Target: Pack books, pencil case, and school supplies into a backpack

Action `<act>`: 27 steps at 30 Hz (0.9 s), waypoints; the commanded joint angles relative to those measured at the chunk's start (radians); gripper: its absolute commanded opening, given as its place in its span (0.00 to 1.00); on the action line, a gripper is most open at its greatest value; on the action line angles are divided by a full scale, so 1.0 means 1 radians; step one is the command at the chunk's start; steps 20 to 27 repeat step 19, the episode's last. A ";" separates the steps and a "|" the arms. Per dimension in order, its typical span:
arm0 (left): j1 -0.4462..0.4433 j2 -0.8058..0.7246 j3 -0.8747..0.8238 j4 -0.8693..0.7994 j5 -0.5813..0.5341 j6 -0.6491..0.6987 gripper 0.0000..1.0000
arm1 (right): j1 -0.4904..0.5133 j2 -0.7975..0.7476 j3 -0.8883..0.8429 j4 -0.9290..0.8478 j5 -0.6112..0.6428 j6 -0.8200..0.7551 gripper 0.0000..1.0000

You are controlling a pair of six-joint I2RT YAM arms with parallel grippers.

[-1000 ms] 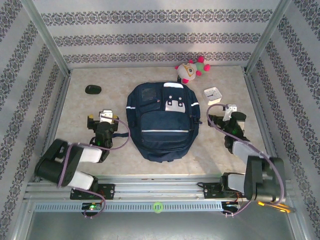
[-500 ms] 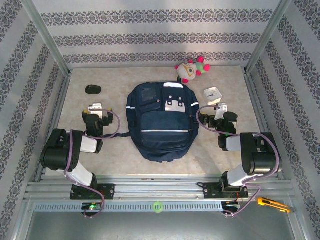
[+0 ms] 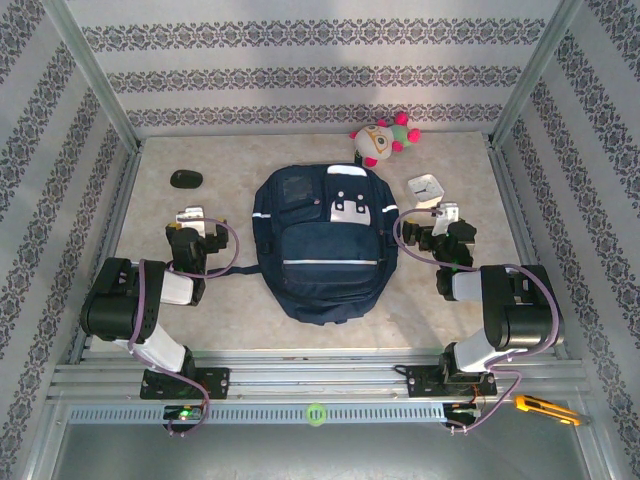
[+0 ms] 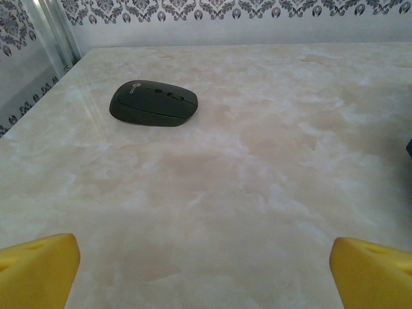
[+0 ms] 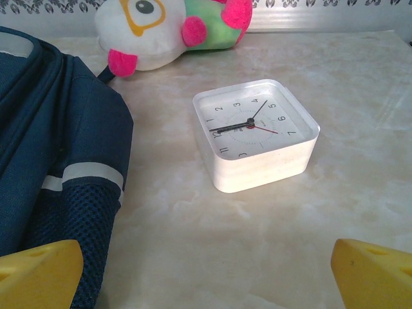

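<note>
Left gripper and right gripper, both spread wide and empty, sit low over the worktop on either side of the backpack, which lies flat at the centre. Beyond the left gripper lies a black mouse. Beyond the right gripper stands a white clock near the backpack, then a plush toy at the far wall.

The left arm and the right arm are both built of bulky black cylindrical joints linked by pale grey-white shells. A thin purple cable loops along each. Small silver blocks cap the wrists. The fingers are bright yellow, blunt, matt wedges. Black base plates sit by a small green light.
</note>
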 commanded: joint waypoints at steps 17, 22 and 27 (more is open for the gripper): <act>0.007 -0.009 0.022 -0.049 0.060 -0.002 0.99 | 0.005 -0.005 0.017 0.036 0.010 0.007 0.98; 0.007 -0.009 0.020 -0.044 0.059 -0.003 0.99 | 0.005 -0.005 0.017 0.036 0.011 0.007 0.98; 0.007 -0.009 0.020 -0.044 0.059 -0.003 0.99 | 0.005 -0.005 0.017 0.036 0.011 0.007 0.98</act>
